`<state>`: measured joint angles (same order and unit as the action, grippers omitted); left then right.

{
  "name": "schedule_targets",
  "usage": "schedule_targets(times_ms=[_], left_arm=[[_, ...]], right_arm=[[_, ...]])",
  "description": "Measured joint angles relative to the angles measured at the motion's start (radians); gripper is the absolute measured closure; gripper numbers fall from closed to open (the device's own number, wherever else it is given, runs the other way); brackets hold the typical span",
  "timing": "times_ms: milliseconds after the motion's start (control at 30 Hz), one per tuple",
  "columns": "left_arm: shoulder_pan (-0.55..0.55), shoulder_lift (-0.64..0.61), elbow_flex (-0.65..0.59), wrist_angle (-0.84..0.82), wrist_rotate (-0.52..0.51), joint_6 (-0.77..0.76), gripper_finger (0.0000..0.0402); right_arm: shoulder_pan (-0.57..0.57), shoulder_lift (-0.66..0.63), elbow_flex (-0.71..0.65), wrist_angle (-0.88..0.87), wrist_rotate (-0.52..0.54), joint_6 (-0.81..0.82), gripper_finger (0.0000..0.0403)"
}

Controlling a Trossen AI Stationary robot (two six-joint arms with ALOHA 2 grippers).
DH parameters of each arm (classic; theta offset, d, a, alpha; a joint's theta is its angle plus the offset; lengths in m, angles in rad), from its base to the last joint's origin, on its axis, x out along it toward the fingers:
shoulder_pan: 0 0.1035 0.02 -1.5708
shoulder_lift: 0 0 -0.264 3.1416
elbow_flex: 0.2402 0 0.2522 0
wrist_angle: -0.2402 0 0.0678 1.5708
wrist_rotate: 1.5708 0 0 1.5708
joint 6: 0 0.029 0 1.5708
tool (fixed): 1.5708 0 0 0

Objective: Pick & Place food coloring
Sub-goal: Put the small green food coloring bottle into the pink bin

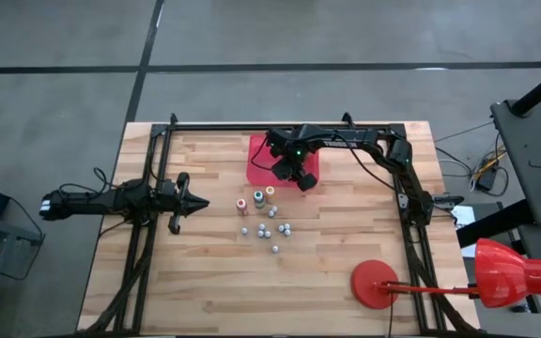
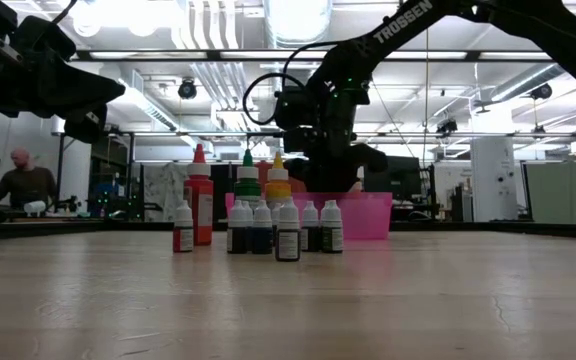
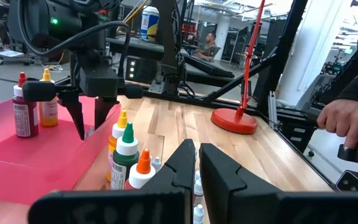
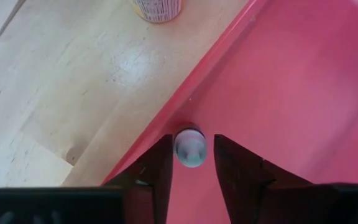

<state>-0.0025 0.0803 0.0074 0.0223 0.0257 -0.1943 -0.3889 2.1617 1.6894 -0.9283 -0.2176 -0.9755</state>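
The food coloring bottles stand in a cluster (image 1: pixel 266 221) on the wooden table, taller ones with red, green and yellow tops (image 2: pixel 247 190) behind the small ones (image 2: pixel 288 230). Two more bottles (image 3: pixel 25 106) stand in the red tray (image 1: pixel 263 150). My right gripper (image 4: pixel 191 155) points down into the tray near its wall, open. A small pale-capped bottle (image 4: pixel 190 147) stands upright between its fingers on the tray floor. My left gripper (image 3: pixel 197 168) waits shut and level at the table's left, touching nothing. My right gripper comes from above with a finger on either side of the small bottle's cap (image 4: pixel 190 140). A gap shows between the cap and one finger (image 4: pixel 229 162). Whether the other finger (image 4: pixel 160 165) touches the bottle, I cannot tell.
A red round stand base (image 1: pixel 374 282) sits at the table's near right, its pole leading to a red cone (image 1: pixel 510 272) off the table. Black frame rails (image 1: pixel 158 178) run along the left, right and far edges. A person's hand (image 3: pixel 347 121) shows beyond the near edge.
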Motion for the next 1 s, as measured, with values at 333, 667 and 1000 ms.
schedule_targets(times_ms=[333,667,1000], left_arm=[[0.000,0.000,0.000,0.000,0.000,0.000,0.0402],[0.000,0.000,0.000,0.000,0.000,0.000,0.0402],[0.000,0.000,0.000,0.000,0.000,0.000,0.0402]], right_arm=[[0.000,-0.002,0.004,-0.001,0.008,0.019,0.0295],[0.000,-0.040,0.003,-0.011,0.011,0.019,0.0294],[0.002,-0.104,0.003,-0.041,0.011,0.068,0.0282]])
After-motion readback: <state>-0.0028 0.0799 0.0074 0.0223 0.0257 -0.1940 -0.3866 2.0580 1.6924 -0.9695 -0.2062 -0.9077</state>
